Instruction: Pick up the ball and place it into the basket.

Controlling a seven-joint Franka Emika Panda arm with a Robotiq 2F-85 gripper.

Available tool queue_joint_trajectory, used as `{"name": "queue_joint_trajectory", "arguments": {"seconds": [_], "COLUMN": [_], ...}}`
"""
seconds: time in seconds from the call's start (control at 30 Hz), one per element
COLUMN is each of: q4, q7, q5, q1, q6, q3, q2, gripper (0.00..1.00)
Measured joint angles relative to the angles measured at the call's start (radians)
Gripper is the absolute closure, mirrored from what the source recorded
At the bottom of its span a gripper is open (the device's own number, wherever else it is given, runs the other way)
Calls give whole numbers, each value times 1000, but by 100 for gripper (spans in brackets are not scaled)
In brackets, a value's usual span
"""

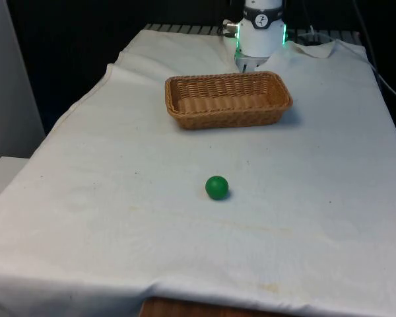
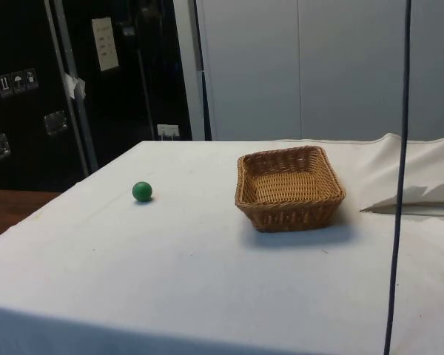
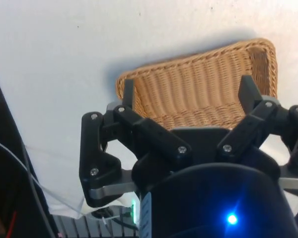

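A small green ball (image 1: pixel 216 187) lies on the white cloth, well in front of the basket and apart from it; the side view has the ball (image 2: pixel 141 191) to the basket's left. The woven wicker basket (image 1: pixel 228 117) stands upright near the table's far end with nothing inside it (image 2: pixel 296 214). In the wrist view my gripper (image 3: pixel 186 87) hangs open high above the basket (image 3: pixel 213 59), its two black fingers (image 3: pixel 127 89) spread wide with nothing between them. The ball is far from the gripper.
The white cloth (image 1: pixel 119 218) is bare around the ball. The arm's white base (image 1: pixel 261 30) stands just behind the basket. A fold of cloth (image 2: pixel 414 196) rises to the basket's right in the side view. A thin dark cable (image 2: pixel 398 177) hangs near that camera.
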Motion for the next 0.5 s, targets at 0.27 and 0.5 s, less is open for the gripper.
{"name": "queue_joint_trajectory", "arguments": {"seconds": [0.27,0.5], "q4": [11,-6], "q7": [-57,-119], "q5": [56,108], "q1": [-7,-16], "q6": [18,44], "q3": [-12,-23], "q2": [23,29], "gripper": [0,0]}}
